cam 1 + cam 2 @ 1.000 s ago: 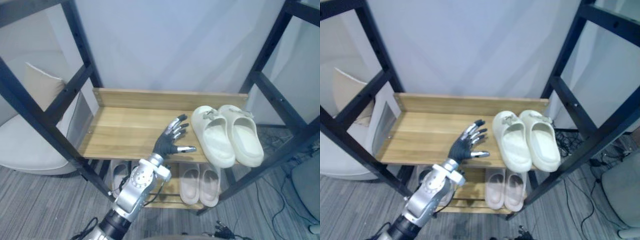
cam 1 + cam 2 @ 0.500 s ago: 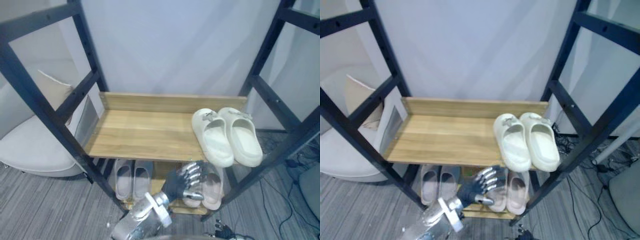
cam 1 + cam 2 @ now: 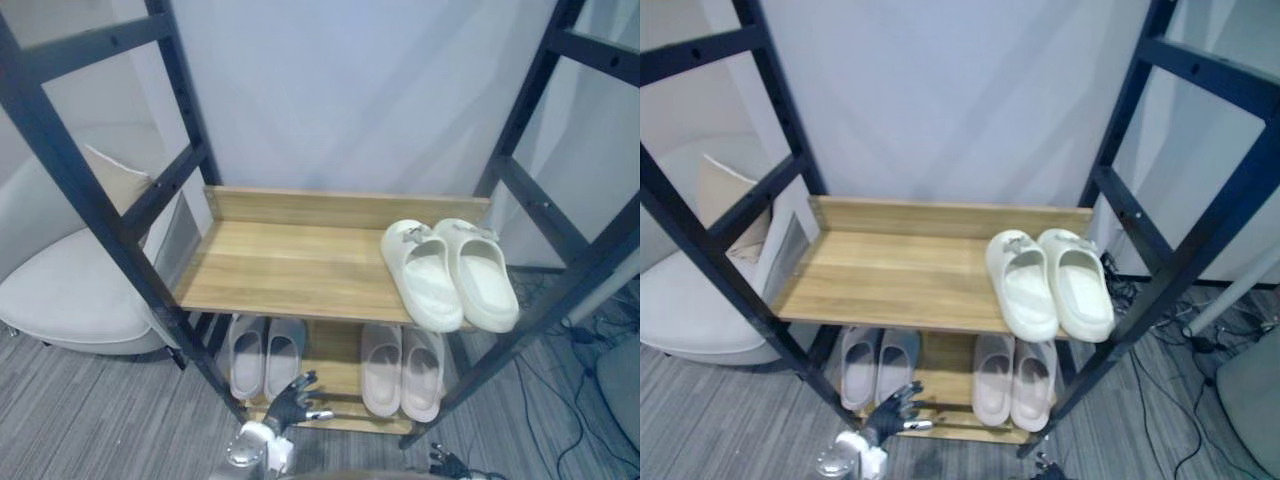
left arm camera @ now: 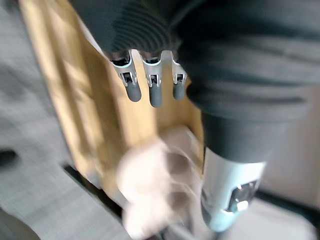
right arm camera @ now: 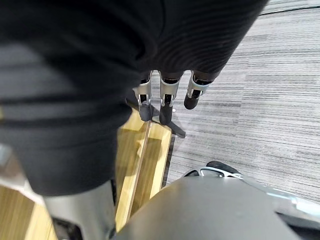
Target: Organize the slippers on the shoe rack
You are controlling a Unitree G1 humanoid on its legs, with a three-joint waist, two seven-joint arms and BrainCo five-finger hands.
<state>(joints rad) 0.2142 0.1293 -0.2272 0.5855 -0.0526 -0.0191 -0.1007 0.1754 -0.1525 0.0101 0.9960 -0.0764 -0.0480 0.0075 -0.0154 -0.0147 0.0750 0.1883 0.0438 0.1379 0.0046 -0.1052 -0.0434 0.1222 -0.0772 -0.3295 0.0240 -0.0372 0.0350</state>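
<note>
Grey striped carpet (image 3: 80, 430) runs under a wooden shoe rack (image 3: 340, 205) set against a pale wall (image 3: 340, 90) within a black metal frame (image 3: 110, 215), and a white cushioned chair (image 3: 60, 300) sits well off on the little-finger side of the left hand (image 3: 288, 398). That hand hangs low before the rack, its fingers (image 4: 155, 90) loosely apart and fairly straight, the thumb out to the side, with nothing in them. Just past the fingertips, on the lower shelf (image 3: 335, 345), one pale pair (image 3: 265, 355) lies side by side; a second pale pair (image 3: 402, 368) lies on the same shelf farther along on the thumb side. High above the fingers and again toward the thumb side, a cream pair (image 3: 448, 272) rests at the end of the upper shelf (image 3: 290, 265), its near ends seeming to reach the shelf's front edge. The right hand (image 5: 166, 97) shows over the carpet beside a wooden edge, fingers straight, spread apart and empty. All three pairs look lined up, so the task seems close to done, and the main danger from here is undoing it. If the left hand rises from where it is, the backs of its fingers could catch the upper shelf's front edge, or nudge the cream pair from below and tip a slipper off. A reach forward could shove the nearest pale pair askew, and the frame's leg stands close on the little-finger side, so a sideways swing might strike it.
</note>
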